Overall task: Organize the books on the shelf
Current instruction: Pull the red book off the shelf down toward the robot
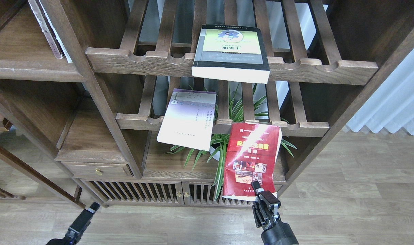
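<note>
red is the colour of the book (251,160) that is standing out most, in the lower centre of the frame. its cover is showing a yellow title, small photos under it, and a bright diagonal glare across the top. it is looking creased and bent, and it is hanging down from the lower slatted rack (309,129), in front of a green plant (227,112). the right gripper (256,190) is reaching up from the bottom of the frame and its fingers are pinching the lower edge of this red book.

the thick yellow-green and grey book (231,51) with a black border is lying on the upper slatted rack (142,63) in the upper centre, its white page edge sticking out over the front rail. the thin pale lavender-white book (188,119) is lying tilted on the lower rack, left of the red one, apart from it.

the left gripper (93,206) is waiting low in the lower left of the frame, dark and end-on, so i cannot tell if its fingers are spread. a flat dark-brown shelf (91,143) is sitting at the left centre.
</note>
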